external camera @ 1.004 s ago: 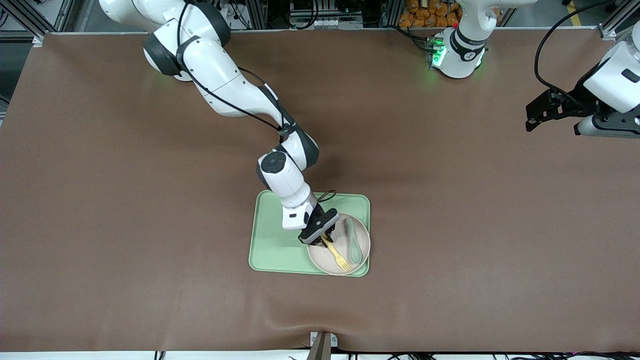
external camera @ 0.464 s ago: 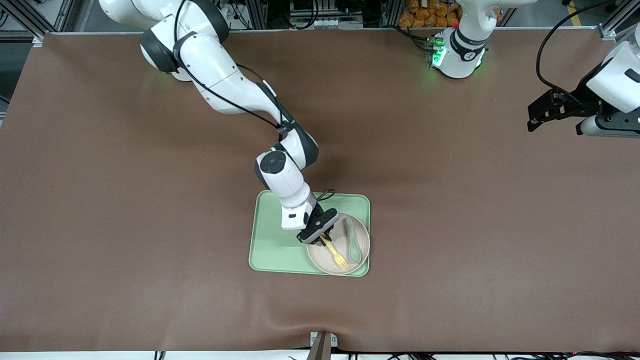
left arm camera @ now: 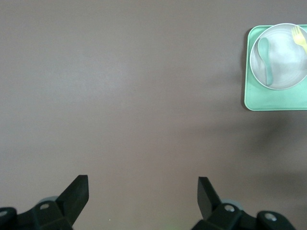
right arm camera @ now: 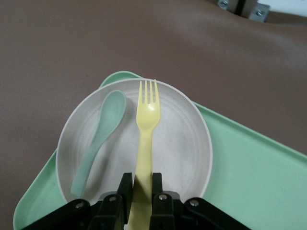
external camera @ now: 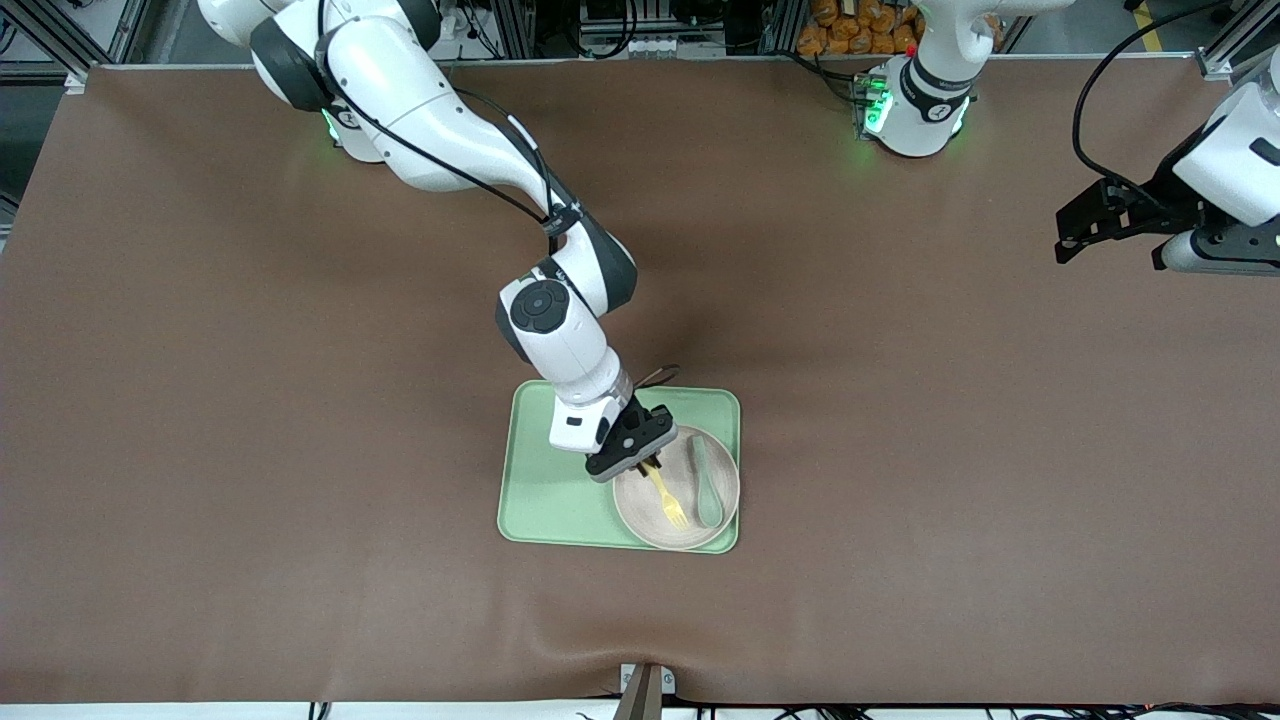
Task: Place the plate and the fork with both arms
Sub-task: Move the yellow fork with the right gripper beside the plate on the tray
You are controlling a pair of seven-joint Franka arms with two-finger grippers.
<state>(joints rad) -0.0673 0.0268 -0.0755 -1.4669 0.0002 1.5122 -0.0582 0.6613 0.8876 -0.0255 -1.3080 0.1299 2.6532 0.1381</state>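
Brown table (external camera: 300,450) carries a tray (external camera: 545,500) where the right hand (external camera: 643,468) pinches the fork (external camera: 667,500) by its handle, tines pointing away over the plate (external camera: 640,515), while the left hand (external camera: 1085,222) waits wide apart.

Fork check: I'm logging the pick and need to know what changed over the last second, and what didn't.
The right gripper, shut on the fork by its handle, has risen over the plate, and the fork's tines have drawn back from the plate's rim nearest the front camera. The right arm's elbow swung toward its base. The left gripper stayed still, waiting open. Plate, spoon and tray stayed put.
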